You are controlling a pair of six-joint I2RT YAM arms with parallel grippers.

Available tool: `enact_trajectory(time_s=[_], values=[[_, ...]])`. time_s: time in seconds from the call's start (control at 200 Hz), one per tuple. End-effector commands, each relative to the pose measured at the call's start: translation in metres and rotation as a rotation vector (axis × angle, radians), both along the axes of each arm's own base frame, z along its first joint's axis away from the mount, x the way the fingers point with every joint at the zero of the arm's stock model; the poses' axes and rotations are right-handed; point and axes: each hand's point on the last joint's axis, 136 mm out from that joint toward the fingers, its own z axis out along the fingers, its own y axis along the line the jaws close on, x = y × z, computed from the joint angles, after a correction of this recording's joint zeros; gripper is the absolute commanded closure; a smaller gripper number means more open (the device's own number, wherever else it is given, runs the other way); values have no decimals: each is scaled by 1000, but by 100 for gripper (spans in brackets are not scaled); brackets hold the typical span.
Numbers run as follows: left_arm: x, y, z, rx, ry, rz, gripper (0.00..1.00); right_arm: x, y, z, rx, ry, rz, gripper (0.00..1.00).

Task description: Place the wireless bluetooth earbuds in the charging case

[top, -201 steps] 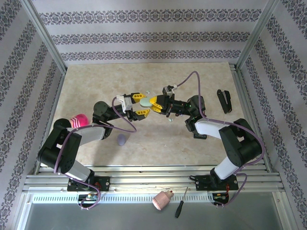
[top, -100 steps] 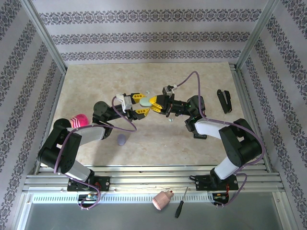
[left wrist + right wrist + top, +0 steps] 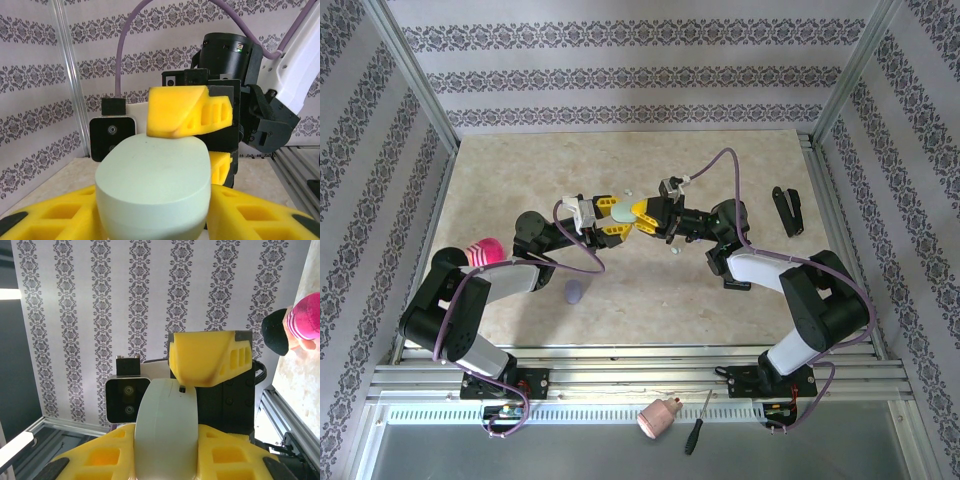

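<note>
Overhead, both grippers sat nose to nose mid-table on the charging case (image 3: 621, 211), a smooth mint pebble above the marbled table (image 3: 520, 170). Left gripper (image 3: 610, 217) and right gripper (image 3: 643, 217) each clamped it. Far earbud (image 3: 628, 192) and near earbud (image 3: 675, 252), tiny pale specks, lay loose on the tabletop. Left wrist: matte rounded case, ribbed yellow fingers (image 3: 55, 215) tight on both flanks, no gap. Right wrist: case edge-on, a slim arch pinched between blocky yellow pads (image 3: 100, 455).
</note>
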Motion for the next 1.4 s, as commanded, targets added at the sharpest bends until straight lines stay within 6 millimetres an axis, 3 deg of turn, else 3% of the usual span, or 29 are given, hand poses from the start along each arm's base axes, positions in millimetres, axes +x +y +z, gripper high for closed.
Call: enact_trajectory(time_s=[0.0, 0.3, 0.435, 0.889, 1.074, 1.319, 1.394], values=[[-5, -3, 17, -21, -51, -22, 47, -8, -1, 24, 56, -116, -7, 77], [-7, -3, 19, -19, -56, -28, 48, -6, 1, 22, 54, -112, -1, 77], [-7, -3, 22, -23, -55, -28, 41, -5, 2, 20, 51, -109, -3, 76], [-6, -4, 22, -20, -44, -32, 54, -4, 2, 23, 55, -117, -4, 76], [-6, -4, 19, -17, -40, -33, 47, -7, 2, 29, 63, -130, 0, 76], [-5, -5, 18, -13, -39, -35, 48, -8, 0, 27, 62, -126, -4, 76], [-5, -5, 17, -12, -39, -36, 52, -8, 0, 27, 61, -124, -6, 76]])
